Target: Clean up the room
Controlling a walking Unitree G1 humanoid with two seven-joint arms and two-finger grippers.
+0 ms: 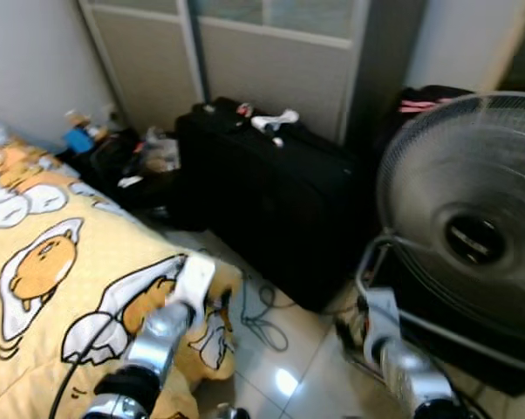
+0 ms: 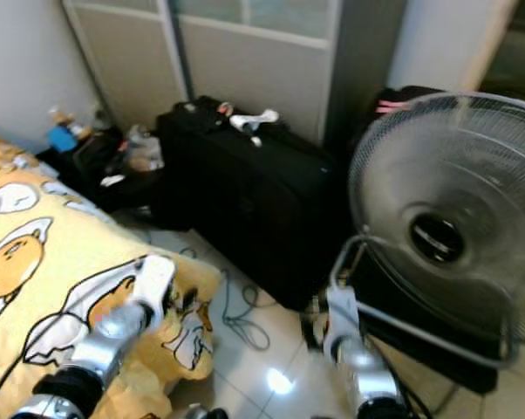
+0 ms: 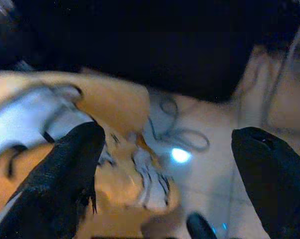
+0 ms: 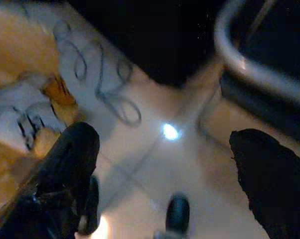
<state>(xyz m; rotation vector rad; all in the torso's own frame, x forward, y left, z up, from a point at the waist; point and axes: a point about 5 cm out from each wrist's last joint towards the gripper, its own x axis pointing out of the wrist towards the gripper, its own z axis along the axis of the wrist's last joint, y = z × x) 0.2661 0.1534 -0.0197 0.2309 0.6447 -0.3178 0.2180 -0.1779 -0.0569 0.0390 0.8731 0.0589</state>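
A yellow blanket (image 1: 62, 297) with cartoon egg prints covers the bed on my left, and its corner (image 3: 120, 104) hangs down to the tiled floor. My left arm (image 1: 162, 327) reaches over that corner. The left gripper (image 3: 170, 138) is open with nothing between its fingers, just above the drooping corner. My right arm (image 1: 402, 367) is low beside the fan's base. The right gripper (image 4: 164, 135) is open over bare floor tiles. A loose dark cable (image 1: 262, 319) coils on the floor between the bed and a black suitcase (image 1: 271, 192).
White items (image 1: 276, 120) lie on top of the suitcase. Bags and small clutter (image 1: 132, 161) pile up against the wall beyond the bed. A large standing fan (image 1: 472, 218) fills the right side, its metal base (image 1: 393, 297) close to my right arm. Closet doors (image 1: 245, 52) stand behind.
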